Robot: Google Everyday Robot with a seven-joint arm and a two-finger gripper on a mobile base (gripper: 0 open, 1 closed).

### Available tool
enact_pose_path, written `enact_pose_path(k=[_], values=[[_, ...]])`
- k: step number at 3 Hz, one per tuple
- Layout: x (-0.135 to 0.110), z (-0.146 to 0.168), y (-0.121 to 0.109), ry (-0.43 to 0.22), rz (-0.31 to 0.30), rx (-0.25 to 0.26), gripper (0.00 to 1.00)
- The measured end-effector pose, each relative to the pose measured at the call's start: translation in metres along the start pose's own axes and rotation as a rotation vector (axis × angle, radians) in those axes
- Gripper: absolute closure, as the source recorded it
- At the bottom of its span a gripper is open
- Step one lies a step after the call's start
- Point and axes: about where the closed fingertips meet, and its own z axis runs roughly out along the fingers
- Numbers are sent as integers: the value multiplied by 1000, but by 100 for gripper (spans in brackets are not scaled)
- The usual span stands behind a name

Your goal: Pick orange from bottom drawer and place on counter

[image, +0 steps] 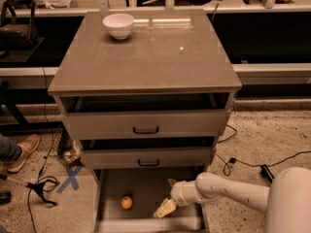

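Observation:
The orange [127,202] lies on the flat floor of the pulled-out bottom drawer [146,186], left of its middle. My gripper [167,196] is inside the drawer, to the right of the orange and apart from it. Its fingers are spread, with one cream fingertip [164,209] low near the drawer's front and the other further back. It holds nothing. The white arm [228,191] reaches in from the lower right. The counter [146,57] is the glossy grey-brown top of the cabinet.
A white bowl [118,24] stands at the counter's back left. The two upper drawers [146,125] stand slightly open above the bottom one. A person's shoe [23,151] and cables [41,188] lie on the floor at left. More cables [252,164] lie at right.

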Motion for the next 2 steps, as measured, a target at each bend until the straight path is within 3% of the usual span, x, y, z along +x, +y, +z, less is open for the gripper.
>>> enact_pose_path(k=[2], values=[[7,16,-1,-10,-16,-2,0]])
